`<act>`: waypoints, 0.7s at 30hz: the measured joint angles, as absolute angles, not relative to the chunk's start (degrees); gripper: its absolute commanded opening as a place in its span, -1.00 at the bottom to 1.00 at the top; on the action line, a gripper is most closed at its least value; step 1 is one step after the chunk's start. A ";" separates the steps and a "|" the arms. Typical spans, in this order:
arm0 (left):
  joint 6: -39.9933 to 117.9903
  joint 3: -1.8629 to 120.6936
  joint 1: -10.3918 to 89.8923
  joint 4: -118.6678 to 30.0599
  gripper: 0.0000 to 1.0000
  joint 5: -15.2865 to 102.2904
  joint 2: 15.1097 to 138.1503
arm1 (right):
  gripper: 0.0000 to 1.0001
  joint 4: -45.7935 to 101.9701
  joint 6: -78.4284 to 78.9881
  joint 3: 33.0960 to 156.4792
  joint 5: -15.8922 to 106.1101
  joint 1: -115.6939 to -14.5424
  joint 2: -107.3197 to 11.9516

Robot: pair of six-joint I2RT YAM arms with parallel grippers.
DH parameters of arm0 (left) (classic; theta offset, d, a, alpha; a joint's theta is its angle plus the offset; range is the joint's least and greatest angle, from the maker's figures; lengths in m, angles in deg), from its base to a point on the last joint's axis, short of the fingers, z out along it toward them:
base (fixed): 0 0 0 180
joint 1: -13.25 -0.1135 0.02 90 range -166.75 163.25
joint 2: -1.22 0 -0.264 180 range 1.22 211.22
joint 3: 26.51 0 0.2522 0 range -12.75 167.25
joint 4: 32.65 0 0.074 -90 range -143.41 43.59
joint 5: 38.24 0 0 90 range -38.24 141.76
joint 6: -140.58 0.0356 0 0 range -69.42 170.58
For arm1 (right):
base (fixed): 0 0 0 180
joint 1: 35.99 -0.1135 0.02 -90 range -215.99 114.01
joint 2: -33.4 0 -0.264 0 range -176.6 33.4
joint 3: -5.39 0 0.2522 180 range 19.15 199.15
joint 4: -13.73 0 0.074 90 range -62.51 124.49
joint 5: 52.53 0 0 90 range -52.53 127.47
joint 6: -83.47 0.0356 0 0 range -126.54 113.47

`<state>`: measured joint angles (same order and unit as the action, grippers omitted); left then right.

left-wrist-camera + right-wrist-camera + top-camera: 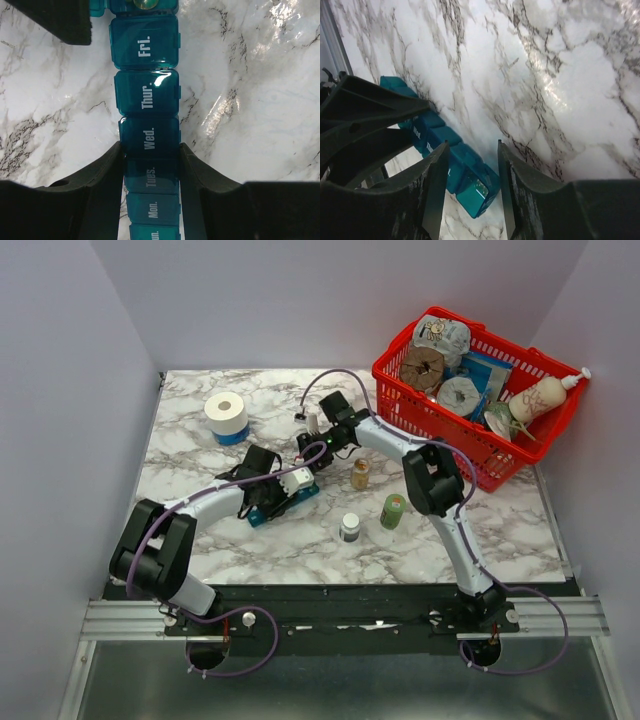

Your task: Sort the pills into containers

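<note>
Marble-patterned tabletop (500, 530) fills the overhead view, and near its middle, a little toward the left edge, lies the teal-blue pill organiser (258, 517), set on a slant. The left gripper (272, 502) sits on it, and the right gripper (312, 455) hangs just past its far end. Right of them stands the clear bottle (360, 474) with a tan cap, yellowish-brown pills (360, 480) showing through it. Nearer the front edge are a white bottle (349, 528) with a white cap and a green bottle (393, 511). A red plastic basket (395, 370) fills the far right corner, and a white roll (226, 413) sits toward the far left corner. From the left wrist, the left gripper (150, 152) is clamped tight on the pill organiser (147, 95) — its fingers (112, 165) press both long sides at the Tues. compartment, below Wed. Thur. and Fri. run on beyond, lids down, and a round yellowish piece (144, 4) shows in the next compartment at the top edge; whether its lid is up I cannot tell. From the right wrist, the right gripper (472, 145) stands partly open and holds nothing — the end of the pill organiser (465, 175) lies on the marble below the gap between its fingers (437, 185), and the left gripper's dark frame (365, 115) covers the strip farther along.
</note>
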<state>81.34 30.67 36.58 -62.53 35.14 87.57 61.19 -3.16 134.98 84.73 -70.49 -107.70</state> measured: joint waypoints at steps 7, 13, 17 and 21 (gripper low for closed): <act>81.08 30.95 36.58 -62.40 -1.00 35.18 87.96 | 0.02 61.25 -3.57 131.73 85.21 -70.49 -104.44; 80.95 31.26 36.58 -62.42 -1.00 35.18 88.25 | 0.02 60.99 -3.55 131.14 86.22 -70.49 -101.06; 80.90 31.41 36.58 -62.40 -1.00 35.18 88.40 | 0.02 60.57 -3.55 130.20 86.50 -70.49 -99.94; 80.86 31.50 36.58 -62.42 -1.00 35.18 88.47 | 0.01 60.55 -3.55 129.21 86.48 -70.49 -99.94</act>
<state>80.86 31.50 36.58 -62.42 35.18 88.47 60.55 -3.55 129.21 86.48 -70.49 -99.94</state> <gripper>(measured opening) 0.489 0.510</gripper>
